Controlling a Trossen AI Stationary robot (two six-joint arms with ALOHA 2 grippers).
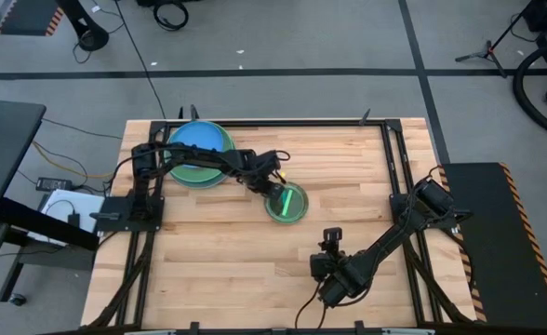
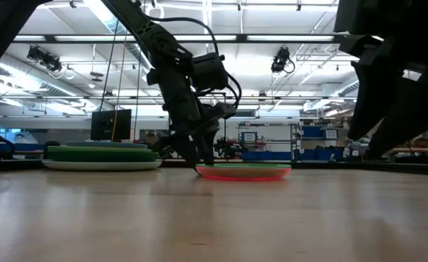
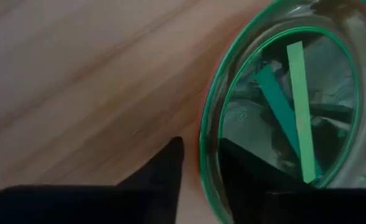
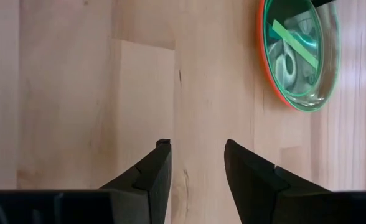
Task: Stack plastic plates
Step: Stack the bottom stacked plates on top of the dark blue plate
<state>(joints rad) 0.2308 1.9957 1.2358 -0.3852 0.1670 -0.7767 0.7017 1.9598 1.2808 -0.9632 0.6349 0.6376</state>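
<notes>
A small stack of plates (image 1: 286, 203) lies flat on the middle of the table, a translucent teal-green plate on top and an orange-red rim below (image 2: 243, 172) (image 3: 282, 106) (image 4: 298, 56). My left gripper (image 1: 275, 189) (image 2: 199, 156) (image 3: 198, 168) points down at the stack's left edge, open, with one finger inside the top plate and one outside on the wood. A larger stack (image 1: 199, 149) (image 2: 101, 156), blue over green plates, rests by the far left corner. My right gripper (image 1: 331, 249) (image 4: 195, 162) hovers open over bare wood near the front edge. My left gripper stands astride the rim (image 3: 206, 143) of the small stack's top plate, coming from above. A strip of wood shows between the outer finger (image 3: 170, 165) and the rim. Whether the inner finger (image 3: 239, 165) touches the plate, I cannot tell. The stack lies flat on the table.
A dark metal frame (image 1: 392, 158) runs around the wooden tabletop. Bare wood lies between the small stack and my right gripper, and along the table's right half. The right arm (image 2: 396, 80) looms dark at the low view's right side.
</notes>
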